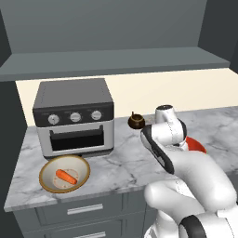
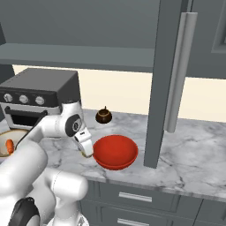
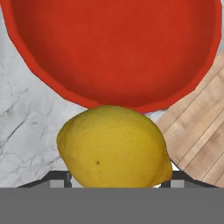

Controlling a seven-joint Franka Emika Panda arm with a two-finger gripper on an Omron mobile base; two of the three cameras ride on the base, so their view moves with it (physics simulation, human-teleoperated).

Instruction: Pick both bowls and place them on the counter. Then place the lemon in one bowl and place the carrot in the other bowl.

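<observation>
The glossy red bowl (image 2: 115, 151) (image 3: 113, 48) rests on the marble counter (image 2: 190, 150) near its front edge; in the left base view a sliver of it (image 1: 197, 147) shows behind my arm. My gripper (image 2: 86, 153) (image 3: 113, 180) hangs just off the bowl's left rim, shut on the yellow lemon (image 3: 113, 146), which sits between the fingers and hides their tips. Far to the left, the cream bowl with the tan rim (image 1: 45, 180) (image 2: 5, 133) stands on the counter with the orange carrot (image 1: 66, 177) (image 2: 9, 145) lying inside it.
A grey toaster oven (image 1: 74, 118) (image 2: 37, 95) stands at the back left, behind the cream bowl. A small dark brown knobbed pot (image 1: 135, 121) (image 2: 103, 115) sits by the wall. A tall grey cabinet panel (image 2: 159, 88) rises close to the red bowl's right. Wooden floor (image 3: 197, 131) shows past the counter edge.
</observation>
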